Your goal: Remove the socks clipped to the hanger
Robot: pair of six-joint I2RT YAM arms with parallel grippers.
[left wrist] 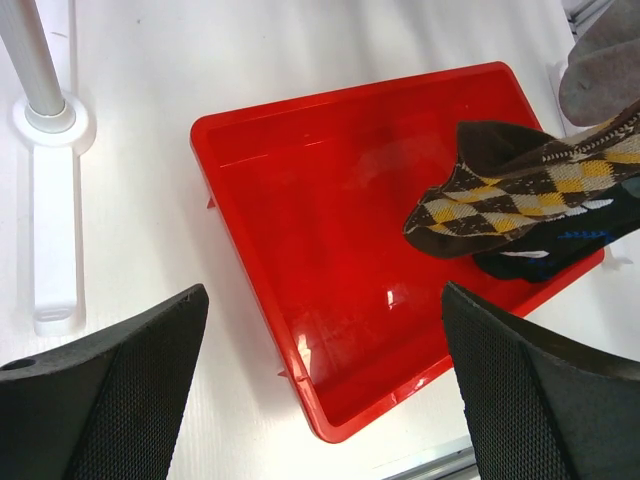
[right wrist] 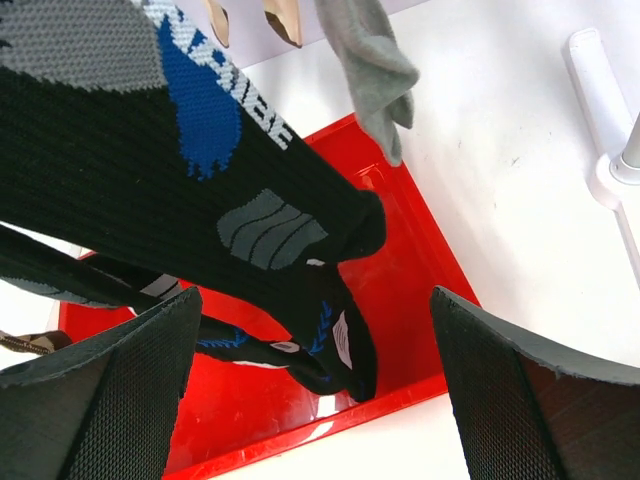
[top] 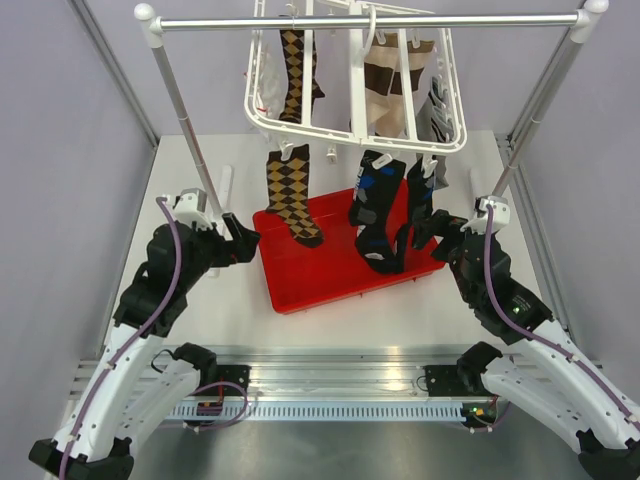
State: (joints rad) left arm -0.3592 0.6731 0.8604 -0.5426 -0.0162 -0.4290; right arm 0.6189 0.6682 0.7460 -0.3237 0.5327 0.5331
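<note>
The white hanger (top: pixel 340 135) hangs from the silver rail with several socks clipped to it. A brown-mustard argyle sock (top: pixel 292 195) dangles at the left, its toe over the red tray (top: pixel 320 272). Two black socks with blue marks (top: pixel 378 215) hang at the right, toes above the tray. A striped sock (top: pixel 390 80) and a grey sock (top: pixel 437 110) hang further back. My left gripper (top: pixel 245 240) is open beside the tray's left edge, holding nothing (left wrist: pixel 325 300). My right gripper (top: pixel 440 232) is open next to the black socks (right wrist: pixel 130 180), empty (right wrist: pixel 315 300).
The silver rail stand's poles (top: pixel 180 110) rise on both sides of the tray, each on a white foot (left wrist: pixel 55 230). In the left wrist view the argyle toe (left wrist: pixel 500 200) lies over a black sock (left wrist: pixel 560 245). A grey sock (right wrist: pixel 375 70) hangs over the tray's far corner.
</note>
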